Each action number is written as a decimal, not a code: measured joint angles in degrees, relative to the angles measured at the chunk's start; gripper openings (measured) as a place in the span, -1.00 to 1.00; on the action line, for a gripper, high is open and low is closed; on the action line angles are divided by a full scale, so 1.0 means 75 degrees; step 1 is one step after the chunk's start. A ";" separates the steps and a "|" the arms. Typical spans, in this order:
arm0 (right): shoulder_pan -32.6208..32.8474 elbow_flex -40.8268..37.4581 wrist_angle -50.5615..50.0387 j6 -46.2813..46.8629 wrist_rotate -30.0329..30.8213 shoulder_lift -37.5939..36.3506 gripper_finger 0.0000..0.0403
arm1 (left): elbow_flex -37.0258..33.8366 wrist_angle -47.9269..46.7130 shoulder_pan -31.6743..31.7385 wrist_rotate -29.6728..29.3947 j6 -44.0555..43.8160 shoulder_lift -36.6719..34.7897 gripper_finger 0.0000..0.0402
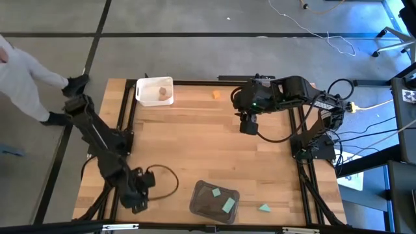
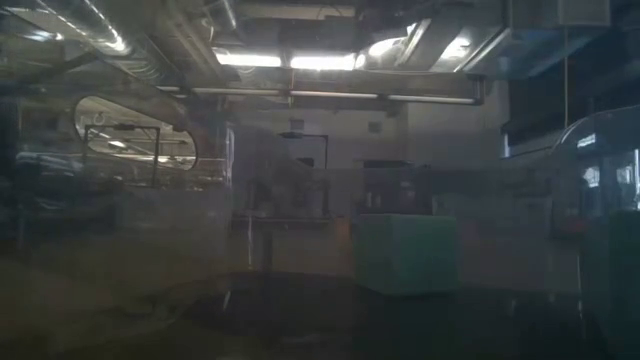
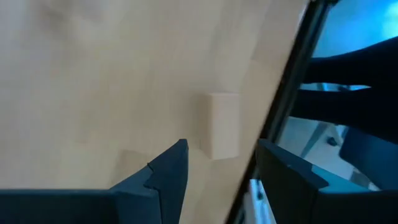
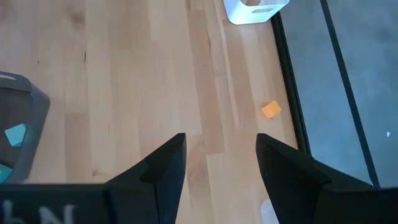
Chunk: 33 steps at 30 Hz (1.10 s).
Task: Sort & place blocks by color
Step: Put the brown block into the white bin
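Fingers of the left gripper are being held apart and empty over a pale block lying just ahead between them, long axis pointing away, near the tabletop edge.

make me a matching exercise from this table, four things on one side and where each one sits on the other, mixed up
Things:
1. orange block
2. pale wooden block
3. two teal blocks
4. lone teal block

Places:
a. inside the dark grey tray at the near edge
b. on bare table near the far edge, beside the right gripper
c. inside the white tray at the far left
d. on bare table just right of the dark grey tray

Pairs: 1-b, 2-c, 3-a, 4-d
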 joint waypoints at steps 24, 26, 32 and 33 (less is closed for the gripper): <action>0.0023 -0.0006 0.0125 -0.0224 -0.0262 0.0000 -0.03 | 0.1190 0.0033 -0.0497 -0.0594 -0.0362 0.2132 -0.11; 0.0023 -0.0006 0.0125 -0.0224 -0.0265 0.0000 -0.03 | 0.1352 -0.0348 -0.0497 -0.0629 -0.0428 0.2130 -0.11; 0.0023 -0.0006 0.0128 -0.0200 -0.0263 0.0000 -0.03 | 0.1370 -0.0784 -0.0491 -0.0764 -0.0961 0.2233 -0.11; 0.0023 -0.0006 0.0128 -0.0200 -0.0265 0.0000 -0.03 | 0.1367 -0.0795 -0.0487 -0.0831 -0.0963 0.2304 -0.11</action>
